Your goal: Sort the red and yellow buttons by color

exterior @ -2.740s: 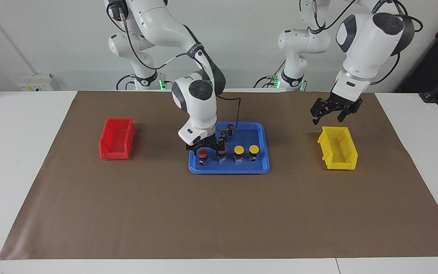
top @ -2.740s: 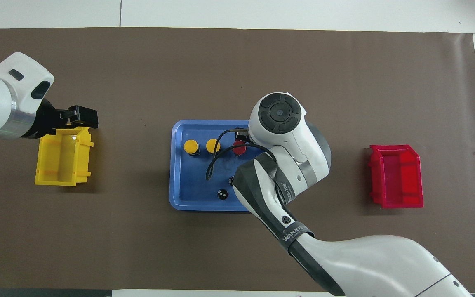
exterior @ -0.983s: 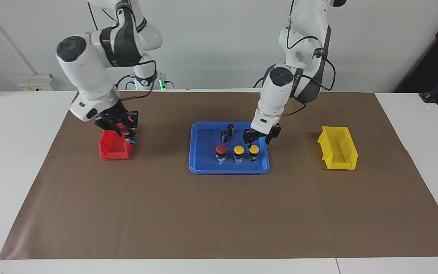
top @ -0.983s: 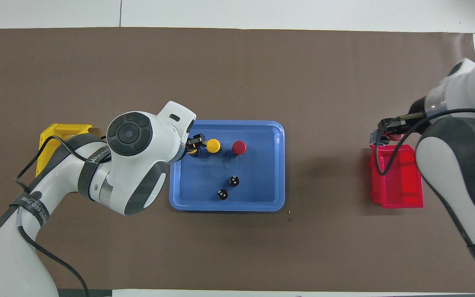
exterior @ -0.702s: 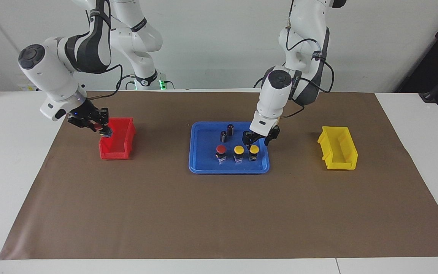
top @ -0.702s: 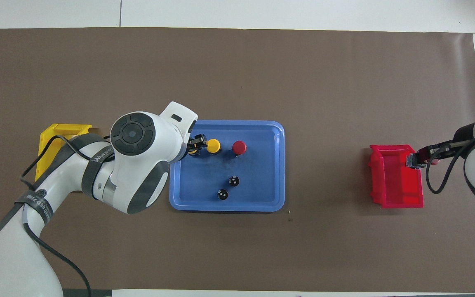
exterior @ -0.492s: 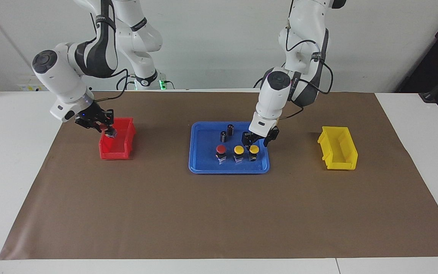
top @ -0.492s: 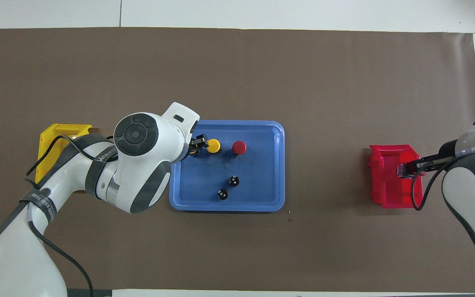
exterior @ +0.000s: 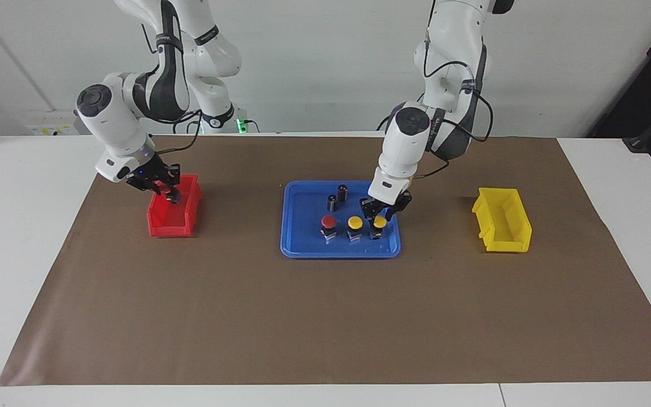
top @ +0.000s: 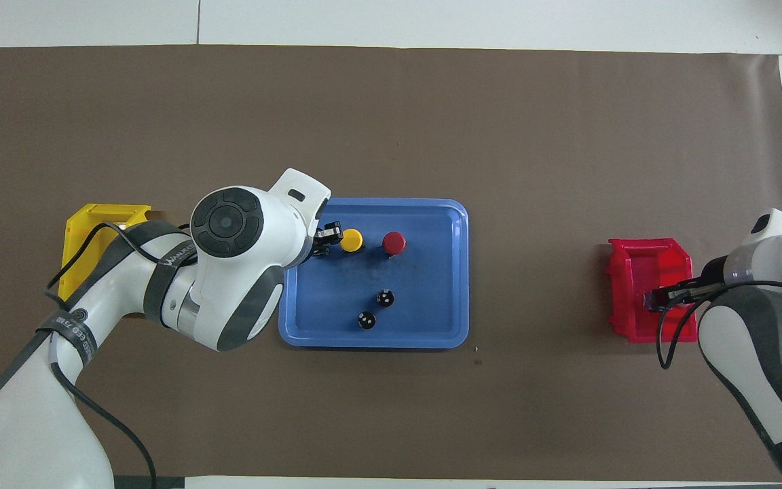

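Both arms have glossy white rounded shells with dark grey joint bands. The left arm (top: 228, 272) carries a round dark grey cap with a ring pattern and a grey band with pale lettering. Thin black cables loop along each arm. The right arm (exterior: 112, 121) has a similar cap. Both grippers are black.

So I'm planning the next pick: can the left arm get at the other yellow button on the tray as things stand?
Probably not at once: the left gripper is closing on the end yellow button. The other yellow button stands beside it in the blue tray, uncovered from above.
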Robot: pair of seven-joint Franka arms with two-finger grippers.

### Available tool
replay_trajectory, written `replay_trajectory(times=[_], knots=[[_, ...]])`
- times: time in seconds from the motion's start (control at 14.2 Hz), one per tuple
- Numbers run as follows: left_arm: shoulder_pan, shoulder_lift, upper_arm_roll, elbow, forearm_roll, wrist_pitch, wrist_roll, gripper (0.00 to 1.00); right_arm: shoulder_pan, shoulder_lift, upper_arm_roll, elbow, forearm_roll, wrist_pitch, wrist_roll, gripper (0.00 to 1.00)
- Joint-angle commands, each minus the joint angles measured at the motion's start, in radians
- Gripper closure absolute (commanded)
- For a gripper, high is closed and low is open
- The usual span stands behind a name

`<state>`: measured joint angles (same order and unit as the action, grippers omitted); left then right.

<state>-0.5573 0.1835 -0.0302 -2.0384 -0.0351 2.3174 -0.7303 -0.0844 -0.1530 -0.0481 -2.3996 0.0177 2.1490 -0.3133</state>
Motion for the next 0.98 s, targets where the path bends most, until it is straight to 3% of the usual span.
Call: replay_trajectory(times=[0.0,0.14,0.28,0.35,0.49,0.56,0.77,0.91], knots=[[-0.015,0.016,0.018,0.020,0.001,0.007,-0.015,0.91,0.002,-0.034,0.004,-0.064,-0.012,0.054,0.022,0.95],[-0.004,0.011,0.019,0.047,0.001,-0.036,-0.024,0.98,0.003,-0.028,0.005,-0.072,-0.012,0.060,0.026,0.95],[0.013,-0.030,0.026,0.107,0.001,-0.169,-0.012,0.99,0.002,-0.030,0.005,-0.081,-0.012,0.078,0.026,0.93],[0.045,-0.060,0.026,0.130,0.009,-0.250,0.005,0.99,0.003,-0.033,0.007,-0.091,-0.012,0.086,0.030,0.87],[0.107,-0.123,0.027,0.130,0.034,-0.341,0.153,0.99,0.003,-0.034,0.007,-0.101,-0.012,0.089,0.030,0.46],[0.173,-0.154,0.024,0.124,0.034,-0.360,0.216,0.99,0.003,-0.034,0.007,-0.099,-0.012,0.088,0.028,0.40],[0.342,-0.211,0.024,0.121,0.034,-0.438,0.462,0.99,0.005,-0.031,0.007,-0.086,-0.012,0.077,0.026,0.38],[0.430,-0.220,0.024,0.106,0.034,-0.444,0.579,0.99,0.005,-0.014,0.011,-0.025,-0.013,0.022,0.025,0.38]])
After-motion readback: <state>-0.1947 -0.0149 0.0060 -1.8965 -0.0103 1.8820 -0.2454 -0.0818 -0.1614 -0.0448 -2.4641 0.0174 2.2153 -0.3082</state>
